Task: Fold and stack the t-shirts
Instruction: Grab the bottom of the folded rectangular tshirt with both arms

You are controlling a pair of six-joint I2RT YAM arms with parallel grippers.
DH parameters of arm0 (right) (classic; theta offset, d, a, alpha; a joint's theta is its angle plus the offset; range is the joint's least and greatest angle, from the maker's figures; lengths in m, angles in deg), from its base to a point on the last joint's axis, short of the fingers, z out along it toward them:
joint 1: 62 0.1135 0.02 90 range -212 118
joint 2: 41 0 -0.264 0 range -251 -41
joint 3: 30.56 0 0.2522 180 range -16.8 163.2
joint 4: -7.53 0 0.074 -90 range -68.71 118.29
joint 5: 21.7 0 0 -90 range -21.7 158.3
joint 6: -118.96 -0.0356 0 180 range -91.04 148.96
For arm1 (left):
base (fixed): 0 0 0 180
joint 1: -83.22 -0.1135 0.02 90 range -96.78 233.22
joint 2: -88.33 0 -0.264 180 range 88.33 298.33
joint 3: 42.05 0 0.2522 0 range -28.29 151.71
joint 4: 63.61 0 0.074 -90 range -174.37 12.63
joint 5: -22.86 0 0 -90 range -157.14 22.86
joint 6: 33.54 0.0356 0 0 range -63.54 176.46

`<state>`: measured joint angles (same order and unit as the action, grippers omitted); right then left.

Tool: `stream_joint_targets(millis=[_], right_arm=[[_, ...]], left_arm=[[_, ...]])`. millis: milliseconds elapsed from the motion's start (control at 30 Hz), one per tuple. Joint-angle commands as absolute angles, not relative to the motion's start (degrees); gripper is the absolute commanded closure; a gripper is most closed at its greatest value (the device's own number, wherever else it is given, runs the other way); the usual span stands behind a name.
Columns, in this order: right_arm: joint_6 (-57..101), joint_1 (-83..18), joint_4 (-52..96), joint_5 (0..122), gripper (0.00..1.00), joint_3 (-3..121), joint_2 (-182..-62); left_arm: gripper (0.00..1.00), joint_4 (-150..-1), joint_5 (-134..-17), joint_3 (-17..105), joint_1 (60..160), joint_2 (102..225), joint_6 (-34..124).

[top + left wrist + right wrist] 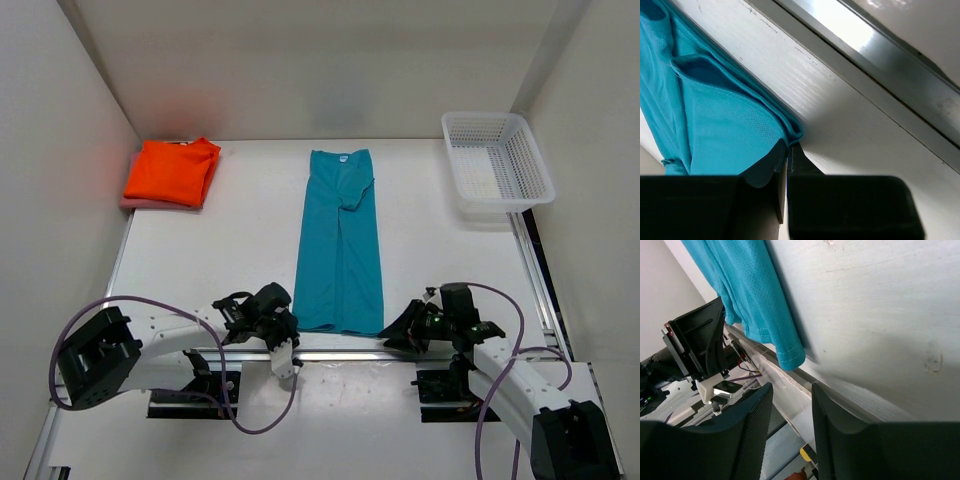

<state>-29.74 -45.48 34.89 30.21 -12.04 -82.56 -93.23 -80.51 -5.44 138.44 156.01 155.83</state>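
At the far left corner of the white tabletop (440, 260) lies a bright orange cloth t-shirt (172, 171), folded into a neat square, and it rests on a dusty rose-pink cloth t-shirt (128, 203) of which only a thin edge shows beneath it. Nearer the arms, the left gripper (283, 335) sits low at the table's front edge, and the left wrist view shows its jaws drawn together to a thin slit, pinching the near-left hem corner of a teal-blue cloth t-shirt (715, 120). That shirt lies flat in the middle of the table, folded lengthwise into a long narrow strip with its neck at the far end and its hem just short of the silver metal rail (340, 355) along the front. Just beside the near-right hem corner hangs the right gripper (791, 386), its jaws standing moderately apart with nothing between them, clear of the cloth. A white plastic lattice basket (497, 160) stands at the far right corner, well apart from the shirts.
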Motion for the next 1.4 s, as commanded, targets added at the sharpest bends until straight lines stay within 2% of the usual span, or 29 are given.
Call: stream_joint_targets(millis=[0, 367, 533, 833, 933, 967, 1133, 1233, 1367], right_arm=[[-30.28, -45.56, 35.61, 29.71, 0.57, -11.53, -82.92], [-27.56, -44.33, 41.94, 38.94, 0.55, -4.15, -88.72], [-26.76, -45.91, 41.33, 38.24, 0.56, -2.29, -91.36], [-27.47, -43.01, 37.38, 35.96, 0.67, -3.52, -97.25], [-25.89, -43.62, 36.67, 36.04, 0.76, -3.09, -98.83], [-26.4, -43.98, 36.23, 35.96, 0.83, -3.61, -99.01], [-26.59, -46.09, 32.54, 35.26, 0.87, -4.67, -99.8], [-25.62, -46.0, 32.8, 35.43, 1.0, -3.97, -100.15], [-24.04, -45.74, 32.8, 34.55, 1.0, -1.69, -101.82]], left_arm=[[0.89, -91.44, -80.24, -4.92, 139.2, 156.79, 152.8], [0.88, -90.37, -79.8, -3.42, 140.35, 157.06, 147.52], [0.88, -89.76, -79.45, -3.15, 140.52, 156.88, 146.81], [0.88, -88.44, -79.1, -1.92, 140.08, 158.64, 141.54], [0.88, -89.32, -79.1, -1.66, 140.17, 158.21, 140.22], [0.89, -89.24, -79.01, -2.09, 140.0, 157.85, 140.3], [0.88, -88.62, -78.83, -3.24, 139.91, 156.8, 140.66], [0.88, -88.62, -78.83, -3.06, 140.17, 157.23, 139.34], [0.89, -86.26, -77.87, -2.89, 139.56, 157.85, 137.85]])
